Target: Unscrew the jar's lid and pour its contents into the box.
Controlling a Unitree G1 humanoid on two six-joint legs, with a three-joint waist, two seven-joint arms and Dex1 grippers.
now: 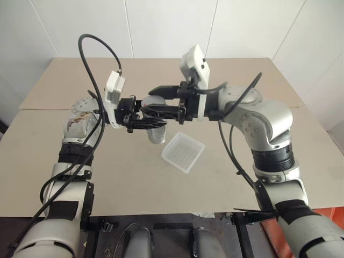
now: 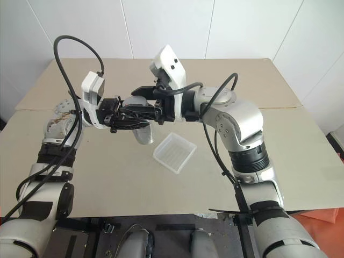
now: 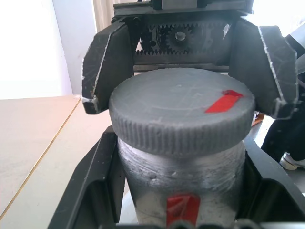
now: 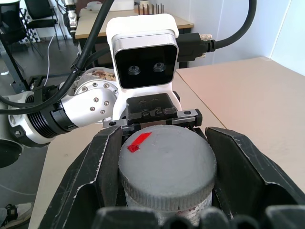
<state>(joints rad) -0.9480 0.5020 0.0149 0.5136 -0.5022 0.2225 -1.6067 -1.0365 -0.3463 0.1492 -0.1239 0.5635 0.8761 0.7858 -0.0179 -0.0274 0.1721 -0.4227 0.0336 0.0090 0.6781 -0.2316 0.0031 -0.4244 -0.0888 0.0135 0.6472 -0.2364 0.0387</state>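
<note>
The tan surface (image 1: 107,188) is stretching wide under both arms, with the box (image 1: 183,152) sitting on it, open side up, just below and to the right of where the arms are meeting. Above it, the left gripper (image 1: 141,120) and the right gripper (image 1: 161,110) are pointing toward each other in mid-air, and the jar (image 1: 156,131) is hanging between them, well clear of the surface.

From the head views the black jaws are covering most of the jar, so the grip is hard to read there. The left wrist view is showing more: the left jaws are clamping the jar's silvery body (image 3: 181,176) with its red mark, while the right jaws are standing either side of the lid (image 3: 181,112). The right wrist view is showing the lid (image 4: 167,169) from the top side, red stripe up, with the right jaws closing against its ribbed edge and the left wrist's camera housing (image 4: 143,45) right behind.
</note>
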